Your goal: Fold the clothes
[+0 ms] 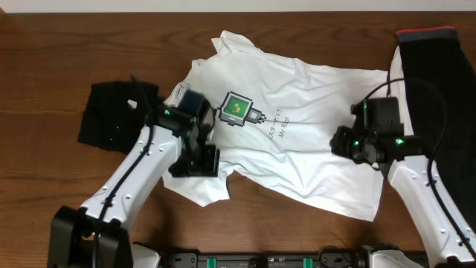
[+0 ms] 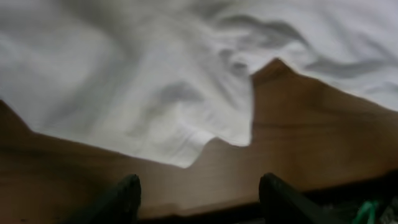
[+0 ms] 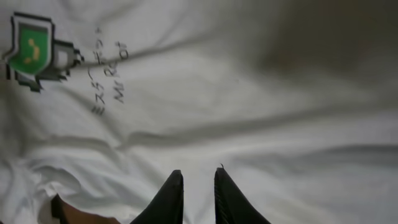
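A white T-shirt [image 1: 312,149] lies spread and rumpled across the middle of the wooden table, its green-and-black logo [image 1: 236,109] and dark lettering facing up. My left gripper [image 1: 195,161] hovers at the shirt's left part; in the left wrist view it [image 2: 199,190] stands wide open over bare wood, with the shirt's edge [image 2: 186,149] just beyond the fingertips. My right gripper [image 1: 344,141] is over the shirt's right part. In the right wrist view its fingers [image 3: 171,196] stand a narrow gap apart above flat white cloth [image 3: 261,118], with the logo [image 3: 31,51] at the upper left.
A crumpled black garment [image 1: 111,123] lies at the left of the table, beside my left arm. A long black garment with a red trim [image 1: 439,82] runs down the right side, partly under my right arm. The table's front edge [image 1: 245,253] is close below the shirt.
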You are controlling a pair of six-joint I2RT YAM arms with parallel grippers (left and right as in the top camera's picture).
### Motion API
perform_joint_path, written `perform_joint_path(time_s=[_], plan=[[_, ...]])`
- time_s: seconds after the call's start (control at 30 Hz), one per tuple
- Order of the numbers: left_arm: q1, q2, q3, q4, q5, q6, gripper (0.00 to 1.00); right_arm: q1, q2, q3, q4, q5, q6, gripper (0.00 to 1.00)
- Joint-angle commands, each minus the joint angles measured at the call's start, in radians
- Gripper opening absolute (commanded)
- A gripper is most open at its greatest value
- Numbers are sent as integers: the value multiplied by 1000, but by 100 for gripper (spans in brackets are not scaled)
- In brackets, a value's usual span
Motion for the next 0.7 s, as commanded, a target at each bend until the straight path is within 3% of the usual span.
perform_joint_path(time_s=[0.0,0.07,0.2,0.27,0.47,0.67], plan=[[0,5,-110,98,-11,-101,64,-17,20,70,4,-2,-40,17],[2,5,-181,198,-24,-173,63,-17,33,101,5,-3,-39,16],[7,6,-298,369,-34,-274,43,-17,64,147,10,-3,-40,11],[7,6,-323,380,-32,-299,34,-17,80,152,25,-3,-40,10],[7,6,-333,224,-30,-300,8,-17,168,152,92,-3,-47,10],[8,2,-333,98,-32,-338,6,-17,297,152,160,-7,-62,9]])
